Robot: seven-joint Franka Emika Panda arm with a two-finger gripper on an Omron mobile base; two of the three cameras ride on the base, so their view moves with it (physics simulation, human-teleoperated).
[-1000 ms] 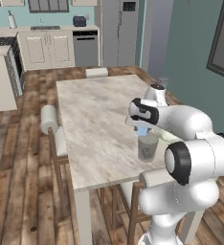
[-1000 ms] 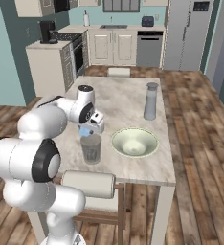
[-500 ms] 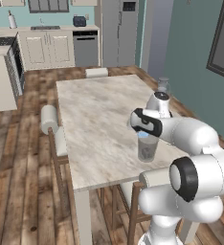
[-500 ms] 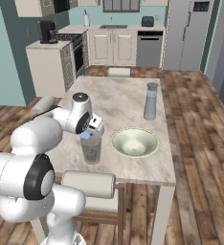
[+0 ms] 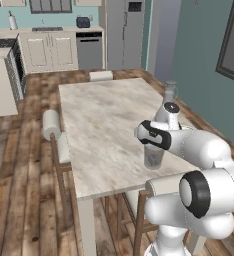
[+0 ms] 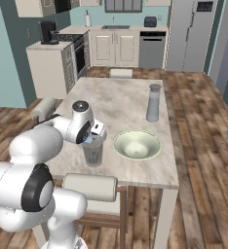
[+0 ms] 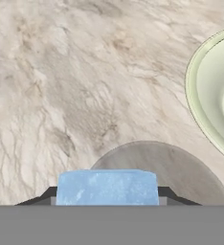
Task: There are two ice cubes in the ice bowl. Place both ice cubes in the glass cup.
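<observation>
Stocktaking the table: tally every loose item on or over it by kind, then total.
Ice cubes: 2, one pale blue, in the tool, one in the glass cup
Glass cups: 1
Bowls: 1
Capped bottles: 1
Total: 5

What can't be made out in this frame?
- Glass cup contents: hand view, near rim cut off by the blue ice cube.
- End effector fingertips: right base view, too small.
</observation>
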